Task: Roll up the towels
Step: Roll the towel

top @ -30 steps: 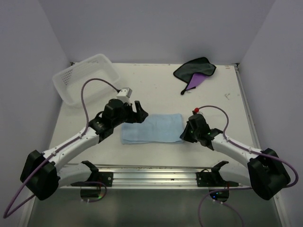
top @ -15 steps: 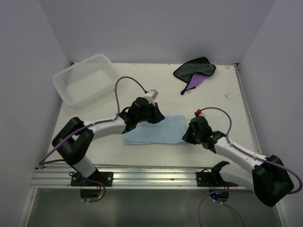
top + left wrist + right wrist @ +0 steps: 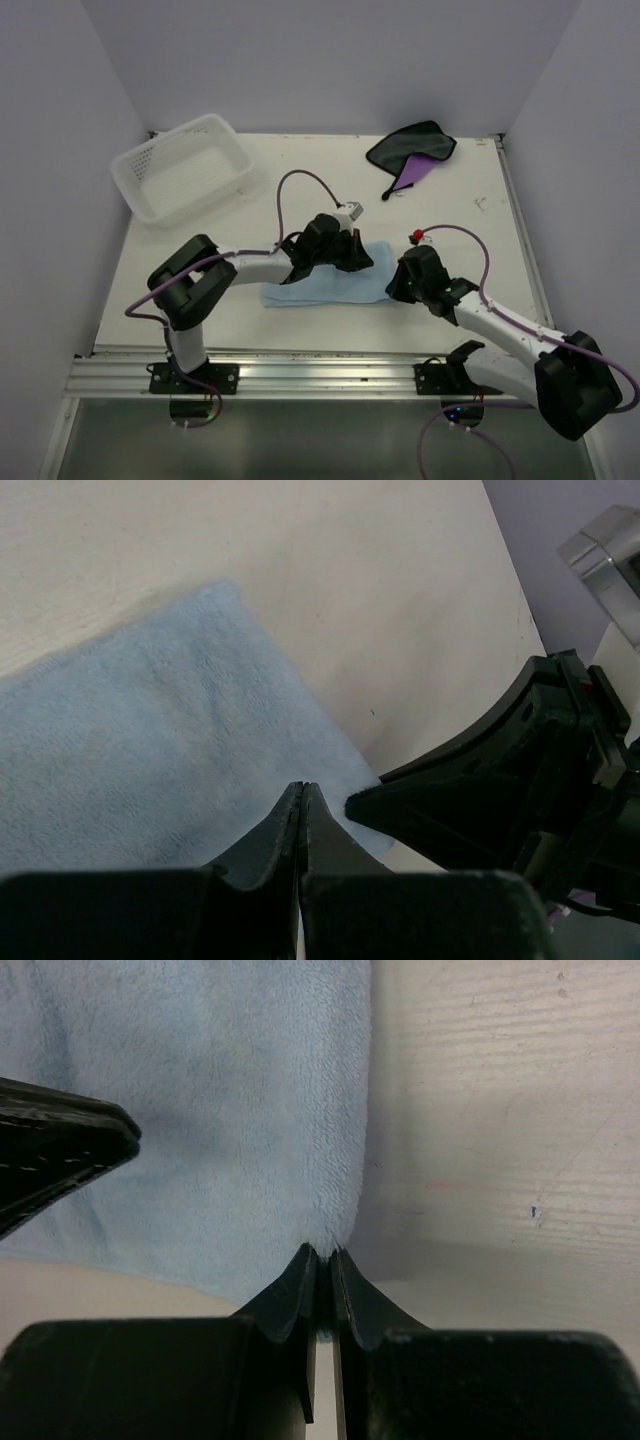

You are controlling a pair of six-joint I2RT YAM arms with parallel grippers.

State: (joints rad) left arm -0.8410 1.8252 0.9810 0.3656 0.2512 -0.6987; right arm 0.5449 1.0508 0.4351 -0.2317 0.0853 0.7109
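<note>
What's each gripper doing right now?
Left gripper: closed, tips above the blue towel; grip cannot be told.
Right gripper: closed on the blue towel's edge.

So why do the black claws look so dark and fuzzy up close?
Left wrist: the left gripper is close to the lens, dark and soft, while the blue towel looks clearer. Right wrist: same for the right gripper, with a shadow on the table beside it. Top: even light, nothing blurred.
</note>
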